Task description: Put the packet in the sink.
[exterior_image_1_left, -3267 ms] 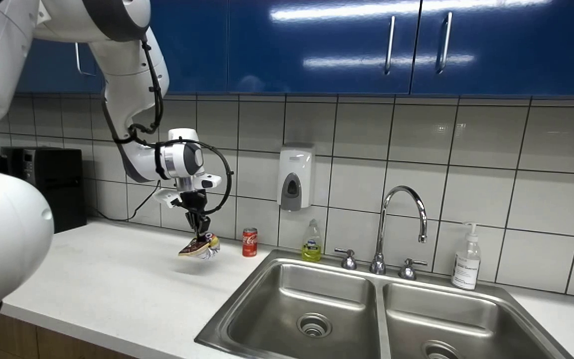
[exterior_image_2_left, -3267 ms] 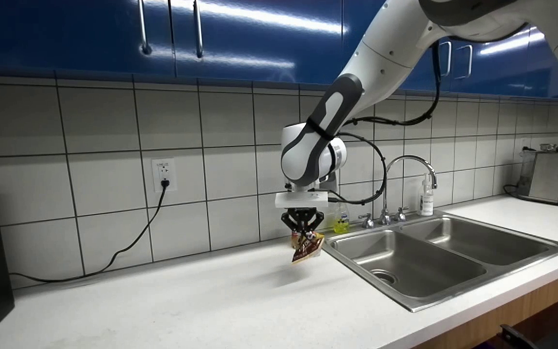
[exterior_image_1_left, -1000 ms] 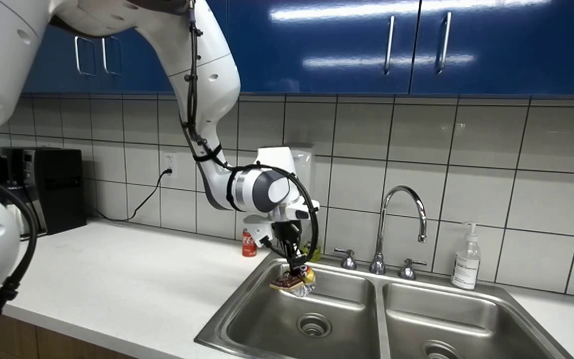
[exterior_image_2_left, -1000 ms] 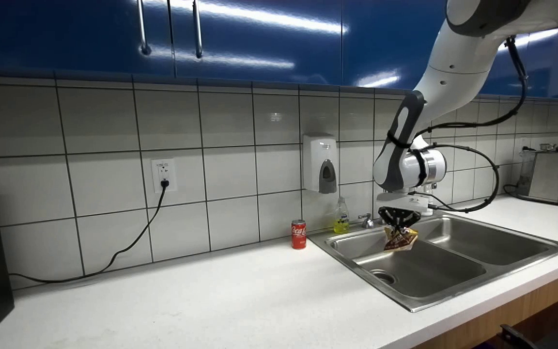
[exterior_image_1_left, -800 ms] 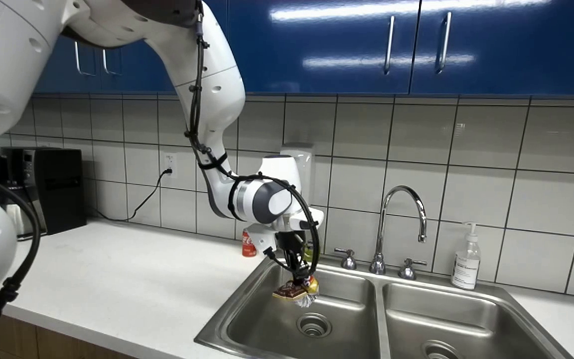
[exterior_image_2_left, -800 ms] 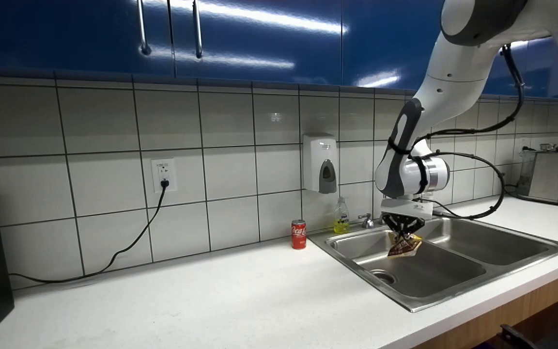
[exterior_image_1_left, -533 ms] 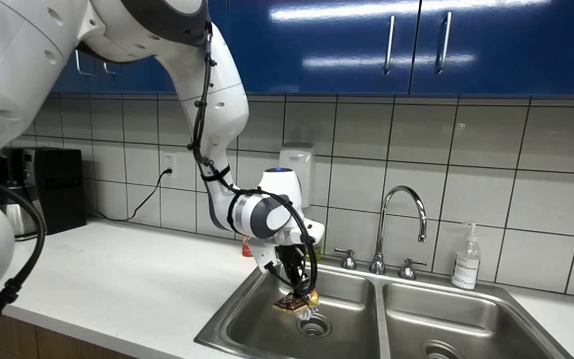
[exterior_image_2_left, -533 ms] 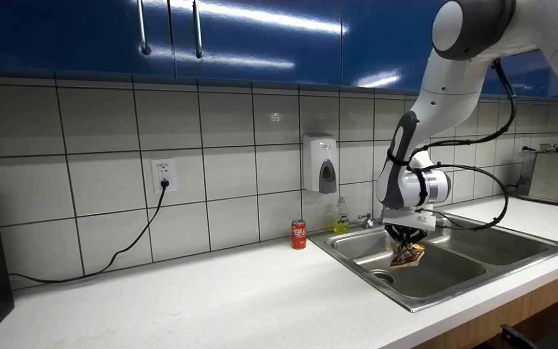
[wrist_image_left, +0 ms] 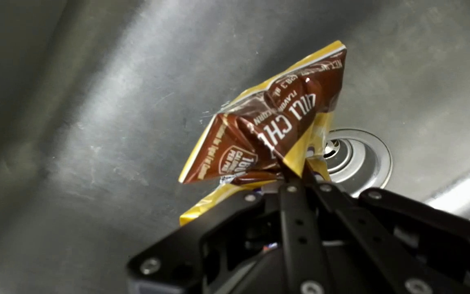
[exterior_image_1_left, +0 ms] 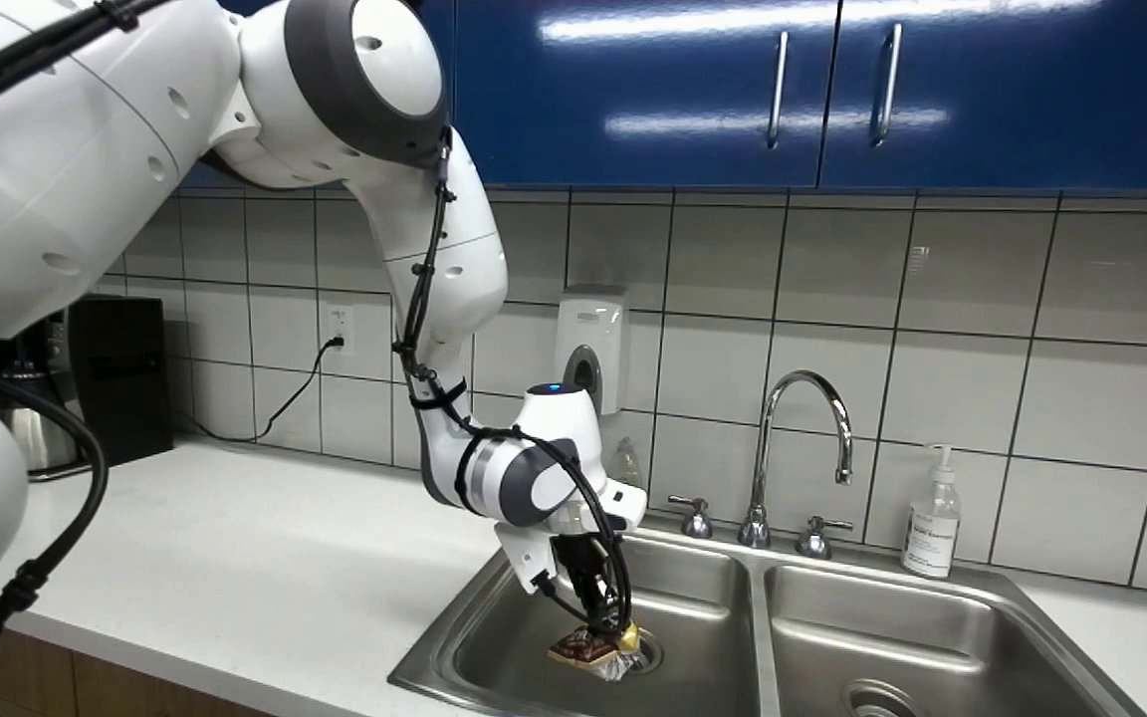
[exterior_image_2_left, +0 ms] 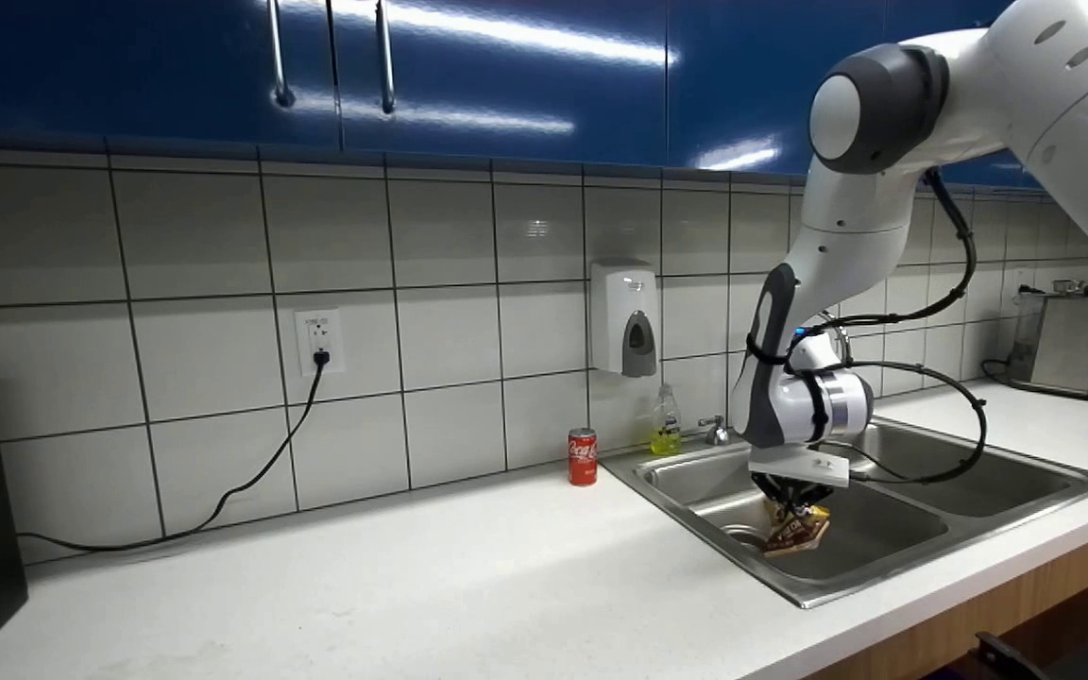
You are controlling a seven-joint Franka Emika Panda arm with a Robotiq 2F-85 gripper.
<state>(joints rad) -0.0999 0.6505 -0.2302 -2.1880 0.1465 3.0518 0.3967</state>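
Observation:
The packet, crinkled brown and yellow, hangs low in the near-left basin of the steel sink. It also shows in an exterior view and in the wrist view. My gripper points down, shut on the packet's gathered middle, with both ends sticking out past the fingers. In the wrist view the gripper comes in from the bottom, its fingertips close together and partly hidden by the packet's folds. A round drain lies just beside and below the packet. I cannot tell whether the packet touches the basin floor.
A curved chrome tap with two handles stands behind the basins. A dish soap bottle and red can stand near the sink's back corner. A pump bottle is at the back rim. Blue cabinets hang above.
Over the last seconds my gripper has carried the packet from above the counter across to the sink. In the last second it has moved mainly down into the basin, still holding the packet.

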